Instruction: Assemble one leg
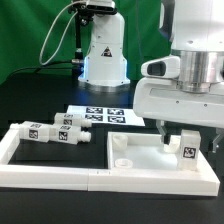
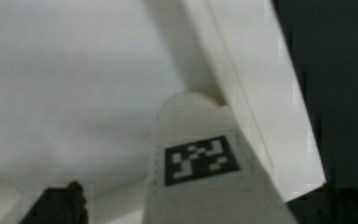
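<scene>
leg (image 2: 197, 150): lower end cut off by frame | tool (image 1: 178, 138): fingertips in plain view on either side of leg

On my exterior feed I see the black table (image 1: 40, 95) with the marker board (image 1: 98, 115) lying flat near its middle, its tags facing up. A large flat white panel with a raised rim (image 1: 125, 160) rests nearer the camera, and a white L-shaped rail (image 1: 15, 160) borders the table's near edge. A green backdrop (image 1: 30, 35) hangs behind.
</scene>
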Robot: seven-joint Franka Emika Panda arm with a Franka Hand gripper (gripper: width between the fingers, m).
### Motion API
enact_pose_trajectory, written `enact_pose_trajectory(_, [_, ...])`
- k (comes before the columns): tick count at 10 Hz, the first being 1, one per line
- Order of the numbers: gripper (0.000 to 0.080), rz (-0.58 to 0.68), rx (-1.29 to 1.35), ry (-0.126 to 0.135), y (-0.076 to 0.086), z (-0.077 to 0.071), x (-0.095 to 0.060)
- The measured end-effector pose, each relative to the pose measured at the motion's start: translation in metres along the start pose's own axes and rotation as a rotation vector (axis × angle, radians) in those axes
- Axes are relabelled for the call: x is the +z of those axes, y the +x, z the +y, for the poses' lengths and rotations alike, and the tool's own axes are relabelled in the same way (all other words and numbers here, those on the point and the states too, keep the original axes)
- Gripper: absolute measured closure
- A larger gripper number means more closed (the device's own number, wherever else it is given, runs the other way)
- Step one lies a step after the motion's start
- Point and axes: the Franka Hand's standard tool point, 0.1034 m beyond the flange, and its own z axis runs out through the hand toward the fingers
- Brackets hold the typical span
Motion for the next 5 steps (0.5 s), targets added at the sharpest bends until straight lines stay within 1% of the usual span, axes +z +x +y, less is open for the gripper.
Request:
enact_pose_trajectory(1, [0.026,0.0,0.018,0.0,-0.0002,0.0,0.0002])
enact_pose_trajectory(2, [0.0399,0.0,0.016,-0.001,0.0001,0.0007,0.0002])
enact_pose_trajectory(3, [0.0517,-0.001,0.077,0.001,0.0,0.0004,0.0003])
enact_pose_trajectory(5, [0.0517,-0.001,0.258,0.001,-0.0001,0.0003,0.0003])
